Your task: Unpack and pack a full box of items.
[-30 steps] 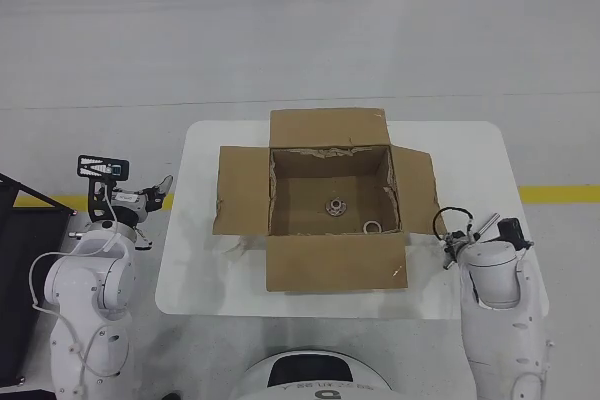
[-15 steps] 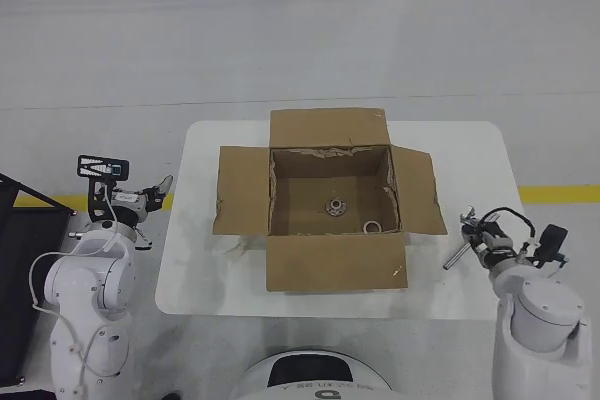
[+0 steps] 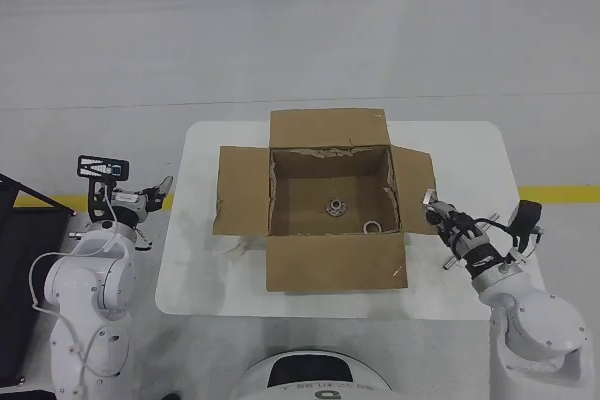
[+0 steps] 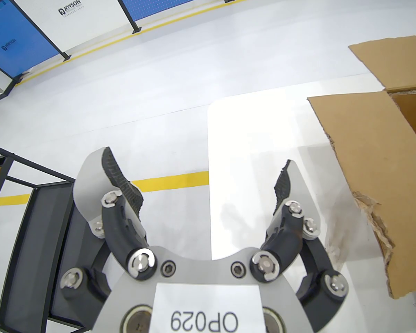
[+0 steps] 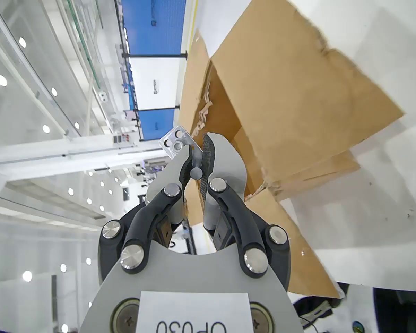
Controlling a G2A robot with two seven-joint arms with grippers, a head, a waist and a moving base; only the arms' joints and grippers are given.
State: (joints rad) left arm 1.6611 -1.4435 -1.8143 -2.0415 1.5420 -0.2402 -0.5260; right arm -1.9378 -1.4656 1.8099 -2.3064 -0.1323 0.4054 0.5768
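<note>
While the right hand (image 5: 196, 155) is shut tight on a small metal plate (image 5: 175, 139), it hangs over the right flap (image 3: 415, 180) of the box (image 3: 330, 165), not over the hole. If it lets go now, the plate could hit the flap and slide off onto the bench (image 3: 470, 160). The box sits mid-bench with a round part (image 3: 335, 207) and a white ring (image 3: 373, 227) inside. The left hand (image 4: 197, 159) is open and empty, by the bench's left edge.

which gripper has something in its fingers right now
The right gripper, shut on a small metal part beside the right flap of the box. The left gripper is open and empty, at the left edge of the table.
</note>
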